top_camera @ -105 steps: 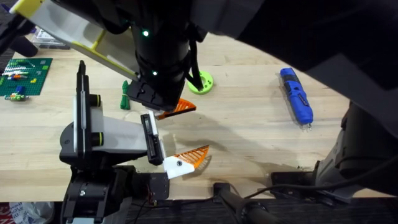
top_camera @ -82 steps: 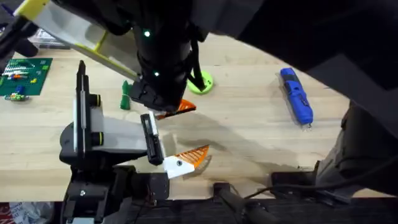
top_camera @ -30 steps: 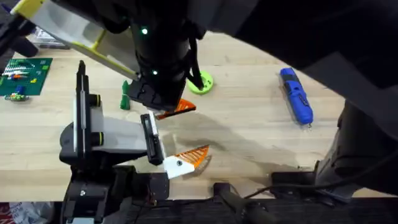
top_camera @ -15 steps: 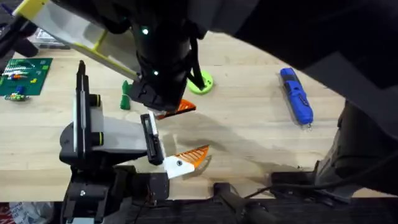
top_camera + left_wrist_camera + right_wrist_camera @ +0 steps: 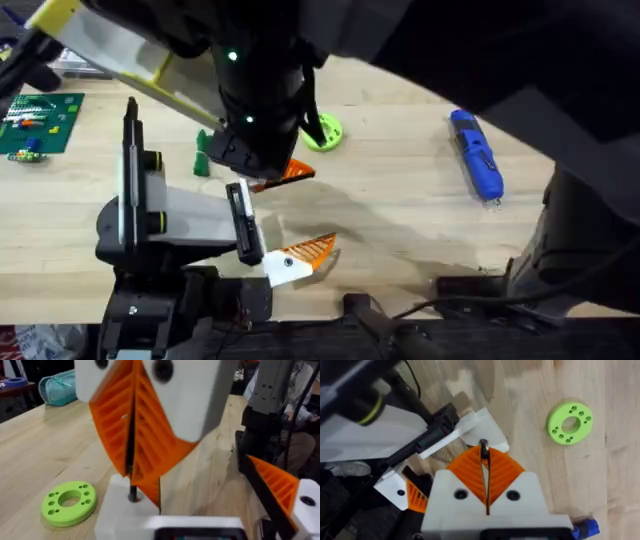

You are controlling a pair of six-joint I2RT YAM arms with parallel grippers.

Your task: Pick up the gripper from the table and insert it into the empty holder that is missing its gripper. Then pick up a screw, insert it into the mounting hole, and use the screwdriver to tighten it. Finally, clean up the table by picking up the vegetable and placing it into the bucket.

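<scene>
Pale wood worktop: just beside the holder [image 5: 437, 430], the gripper [image 5: 480, 425] (mounting hole up) sits under the right claw [image 5: 485, 462], which is clamped on a screw [image 5: 483, 445]. Hold it plumb, lower gently, release late.

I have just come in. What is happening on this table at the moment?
The right gripper is shut on a thin dark piece, apparently the screw, and holds it over the white base of the gripper, which sits at the holder. The screwdriver and the vegetable lie untouched on the table.
</scene>
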